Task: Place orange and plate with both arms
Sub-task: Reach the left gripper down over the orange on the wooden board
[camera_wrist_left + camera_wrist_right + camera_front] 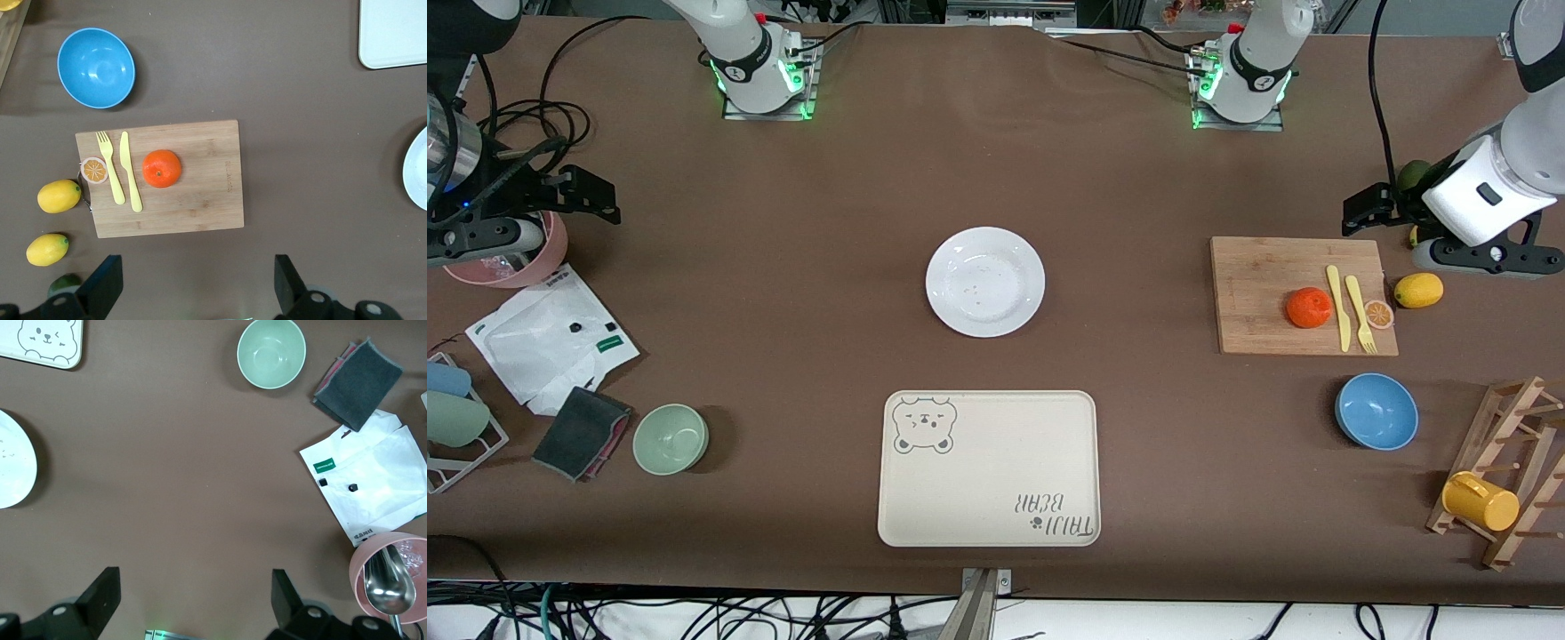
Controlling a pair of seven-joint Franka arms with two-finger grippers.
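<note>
Basically nothing done yet, both arms parked at the table ends, claws wide and empty.

Orange sits on the cutting board at mid-right of the front view, touching nothing, yellow knife and fork just beside it. Plate is at frame centre, bare, bear tray below it. Left gripper hangs over the board's edge nr the lemons; right gripper is over bare table by the pink cup. Left to do, I'd say: grab both, place them. Paths look clear; cutlery crowds the orange on one side only. Blue bowl, green bowl well apart.
</note>
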